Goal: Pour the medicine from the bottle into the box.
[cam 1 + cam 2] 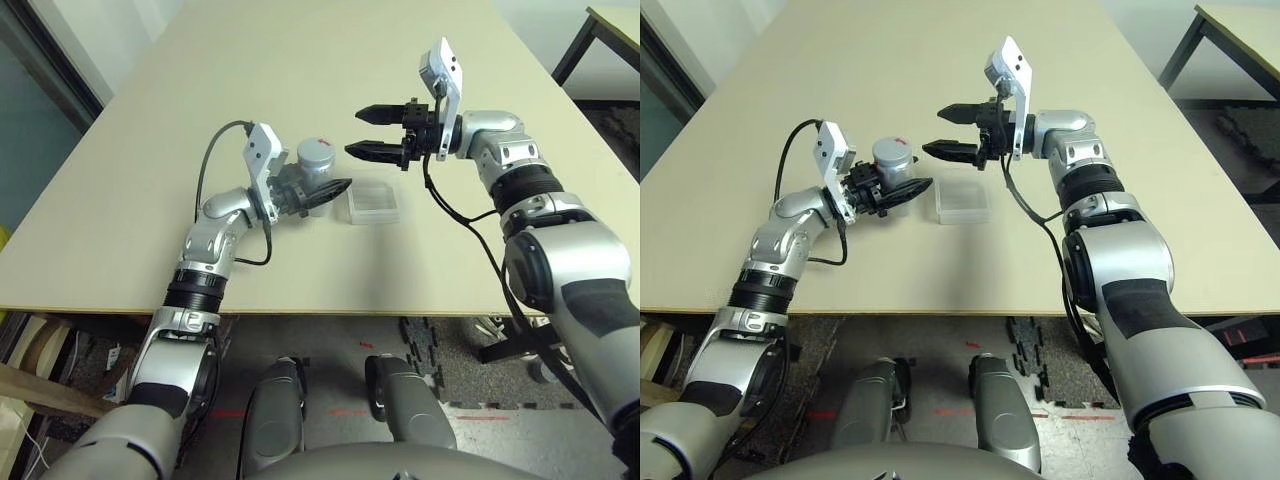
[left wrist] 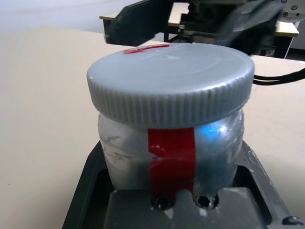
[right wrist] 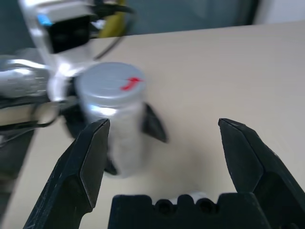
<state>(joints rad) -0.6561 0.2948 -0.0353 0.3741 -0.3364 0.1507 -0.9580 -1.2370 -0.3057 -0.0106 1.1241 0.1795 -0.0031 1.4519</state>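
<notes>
Bottle [image 2: 126, 155], capped — your left gripper [image 1: 923, 171] is clamping it, likely steadying for uncapping; your right gripper [image 1: 933, 130] is hovering wide — box [image 1: 964, 215] sitting nearby.

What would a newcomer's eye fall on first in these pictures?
Probably the capped bottle with its red mark, gripped upright in the left claw over the table. Next, the right claw, open beyond the clear box beside the bottle.
</notes>
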